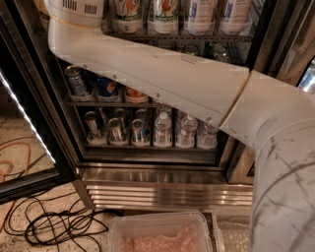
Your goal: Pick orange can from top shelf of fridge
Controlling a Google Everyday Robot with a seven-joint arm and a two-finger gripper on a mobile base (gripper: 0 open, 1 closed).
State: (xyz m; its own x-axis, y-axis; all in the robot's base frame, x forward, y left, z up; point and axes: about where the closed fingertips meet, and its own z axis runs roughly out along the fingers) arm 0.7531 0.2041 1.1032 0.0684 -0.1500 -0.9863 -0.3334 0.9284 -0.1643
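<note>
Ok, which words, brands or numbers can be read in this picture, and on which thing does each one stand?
No text can be read.
Bottles on the upper shelf: labels not legible.
Cans on the middle shelf: printing not legible.
Robot arm: dark marks near its top, not legible.
Gripper: out of view, past the top edge.

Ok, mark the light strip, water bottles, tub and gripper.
light strip [27,117], camera view, its middle.
water bottles [163,132], camera view, left bottle's body.
tub [157,217], camera view, back rim.
gripper: out of view, past the top edge.
</note>
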